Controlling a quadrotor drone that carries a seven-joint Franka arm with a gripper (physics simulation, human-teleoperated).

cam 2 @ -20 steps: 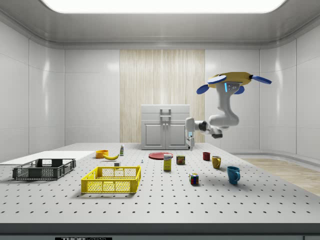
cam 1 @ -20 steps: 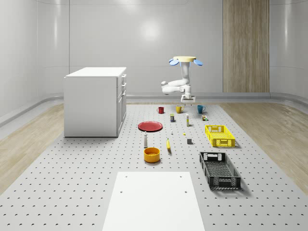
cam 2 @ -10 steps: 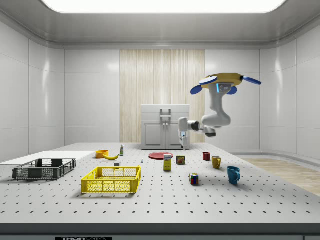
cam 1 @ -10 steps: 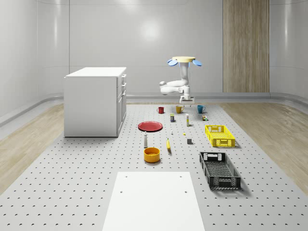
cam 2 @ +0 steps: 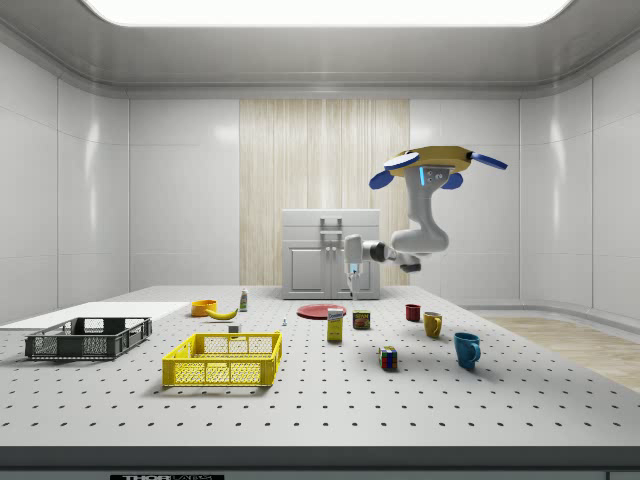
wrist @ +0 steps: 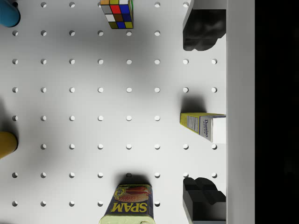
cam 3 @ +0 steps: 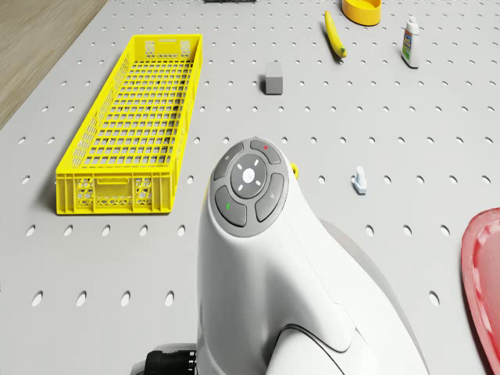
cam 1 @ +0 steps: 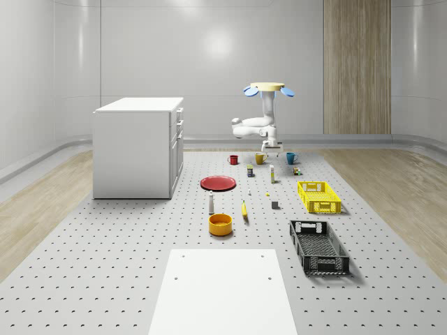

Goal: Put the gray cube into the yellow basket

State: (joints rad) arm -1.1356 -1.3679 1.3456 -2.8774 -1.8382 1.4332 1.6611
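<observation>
The drone (cam 1: 268,88) hovers high over the far end of the perforated worktop (cam 1: 126,265), above the group of mugs and cans, with its arm (cam 2: 418,225) bent down and forward. The jaws (wrist: 202,116) point straight down at the worktop, spread wide apart and holding nothing; between them sits a small sugar box (wrist: 202,126), with a Spam can (wrist: 129,203) and a colour-puzzle cube (wrist: 117,12) close by. The gray cube (cam 3: 273,78) rests on the worktop well away from the jaws, near the long side of the yellow basket (cam 3: 134,125) but outside it. A banana (cam 3: 334,34) lies just beyond the cube.
</observation>
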